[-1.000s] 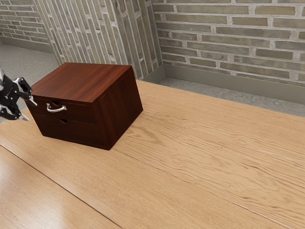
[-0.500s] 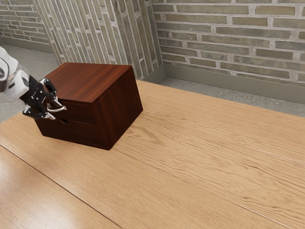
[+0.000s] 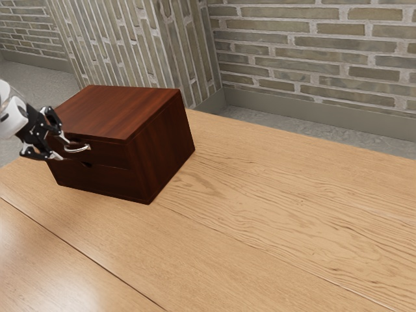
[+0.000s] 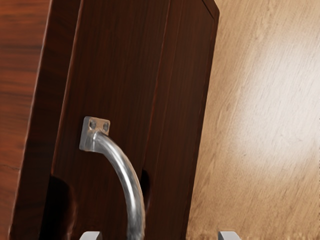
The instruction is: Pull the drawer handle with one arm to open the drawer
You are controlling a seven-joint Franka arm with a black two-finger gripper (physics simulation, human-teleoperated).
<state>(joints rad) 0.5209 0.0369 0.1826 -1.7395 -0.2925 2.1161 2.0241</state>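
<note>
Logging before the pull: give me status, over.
Hand open, astride the handle, not clamped. Top drawer looks flush, not yet pulled. No obstruction seen at its front.

Light wooden table (image 3: 273, 214), grain running along the boards, with one plank seam (image 3: 78, 250) crossing the near left corner. Beyond its far edge lies a grey speckled floor (image 3: 32, 84). A grey skirting (image 3: 312, 107) runs along the foot of a pale brick wall (image 3: 312, 45), and a panel of upright bricks (image 3: 130, 39) stands at far left.
</note>
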